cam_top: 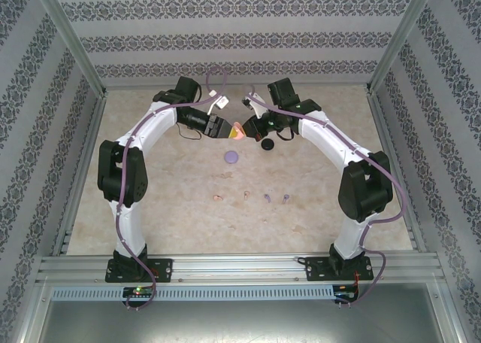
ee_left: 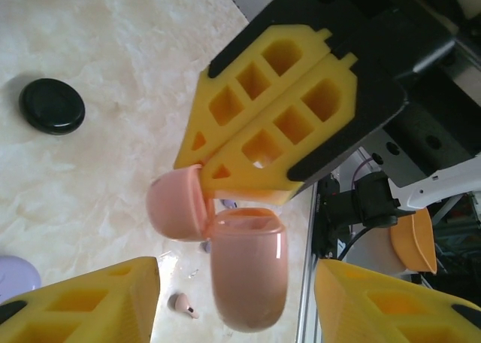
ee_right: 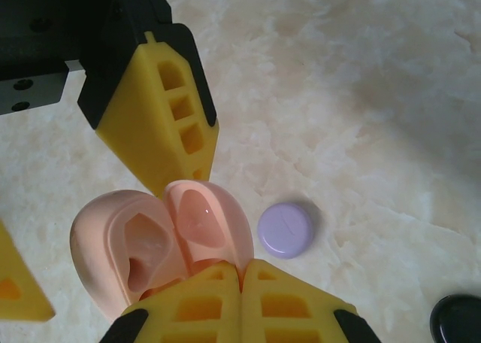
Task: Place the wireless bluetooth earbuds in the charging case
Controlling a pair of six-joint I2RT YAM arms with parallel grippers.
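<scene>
The right gripper (ee_left: 207,162) is pinched shut on the lid edge of the open pink charging case (ee_right: 128,253), at upper centre of the top view. The left gripper (ee_left: 237,261) stands wide, one finger on each side of the case. Two pale pink earbuds (cam_top: 218,196) and two purple earbuds (cam_top: 267,198) lie in a row on the table (cam_top: 180,185), lower centre, well apart from the case.

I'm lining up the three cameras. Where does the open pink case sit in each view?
Top external: pink case upper centre, just beyond the purple round case.
Left wrist: lower centre, lid open, held by the right claw.
Right wrist: lower left, hollows facing the camera.
Shared landmark: the purple round case, lower-left edge in left wrist, centre in right wrist.
</scene>
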